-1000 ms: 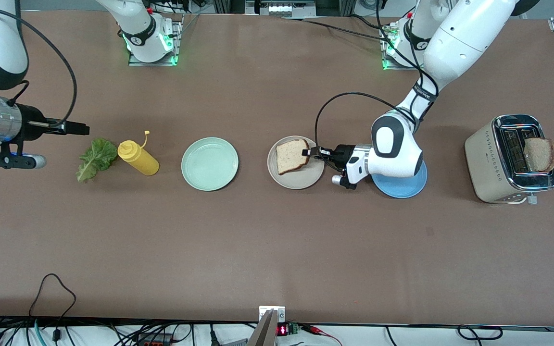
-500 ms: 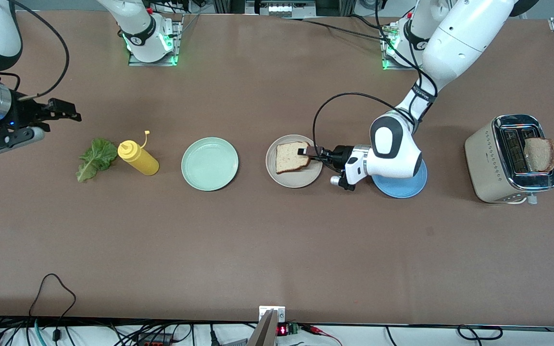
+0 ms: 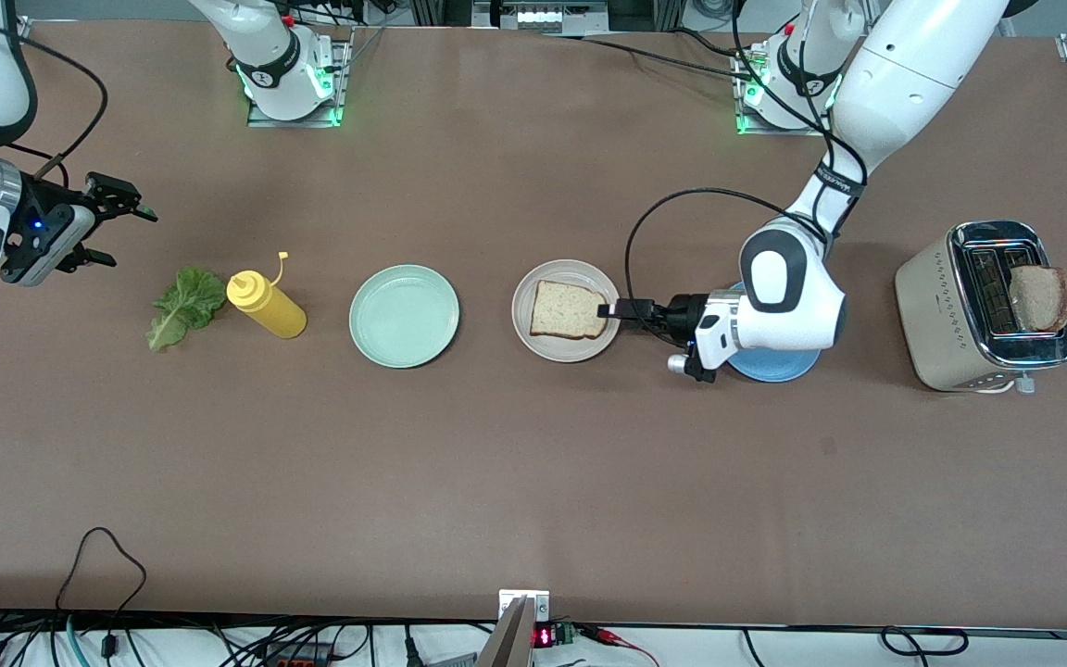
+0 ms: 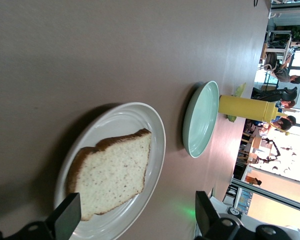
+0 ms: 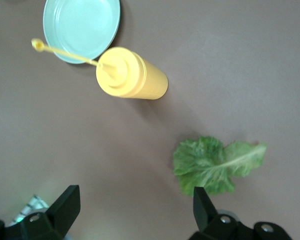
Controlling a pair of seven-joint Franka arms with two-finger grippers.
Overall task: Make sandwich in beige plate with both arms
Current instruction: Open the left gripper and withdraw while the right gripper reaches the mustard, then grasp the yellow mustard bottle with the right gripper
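Everything is sitting in one row across the brown table (image 3: 533,463). From my right arm's end: the ruffled green lettuce leaf (image 3: 185,306), then the yellow squeeze bottle (image 3: 267,304) just beside it, then the round mint-green plate (image 3: 404,316), apart from the bottle. Next, the round pale beige plate (image 3: 554,347) is carrying one square slice of light brown bread (image 3: 567,309) lying flat in it. Toward my left arm's end the round blue plate (image 3: 774,366) is lying near it, then the cream metal toaster (image 3: 946,315) well apart, with a second toasted bread slice (image 3: 1041,297) standing in its slot.
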